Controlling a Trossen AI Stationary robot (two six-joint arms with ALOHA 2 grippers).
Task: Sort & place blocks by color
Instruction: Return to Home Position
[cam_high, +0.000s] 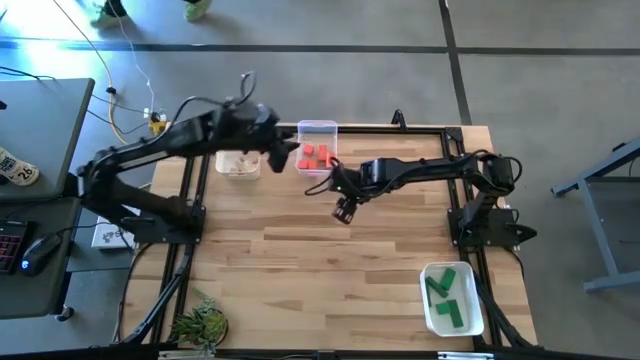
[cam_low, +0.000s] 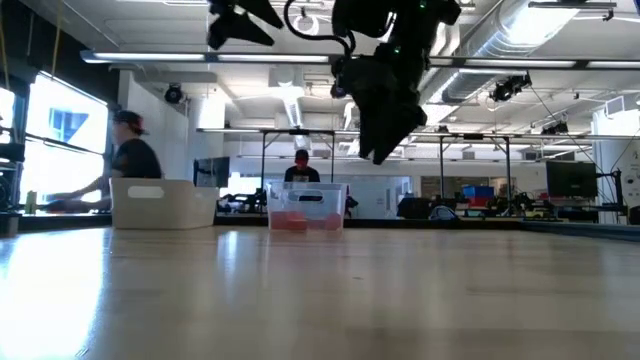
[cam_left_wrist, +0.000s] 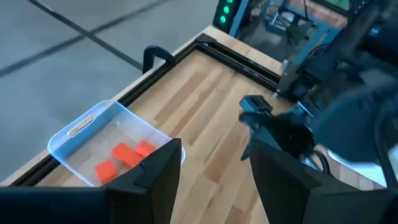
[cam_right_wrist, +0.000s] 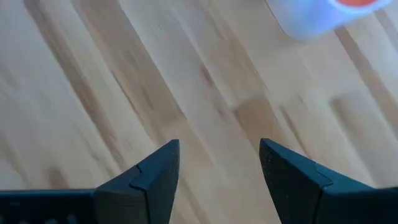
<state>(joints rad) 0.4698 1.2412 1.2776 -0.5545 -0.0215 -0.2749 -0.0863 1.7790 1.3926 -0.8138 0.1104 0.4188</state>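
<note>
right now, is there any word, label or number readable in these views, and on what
None reads for certain.
White item at the high view's left edge: dark marks, maybe digits, too small to read.
Sheet left of the table: print too small to read.
Clear bin, red blocks: no lettering shows.

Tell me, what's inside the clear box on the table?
At least three orange blocks lie inside the clear box. One finger of the left gripper covers a corner, so more could hide there.
</note>
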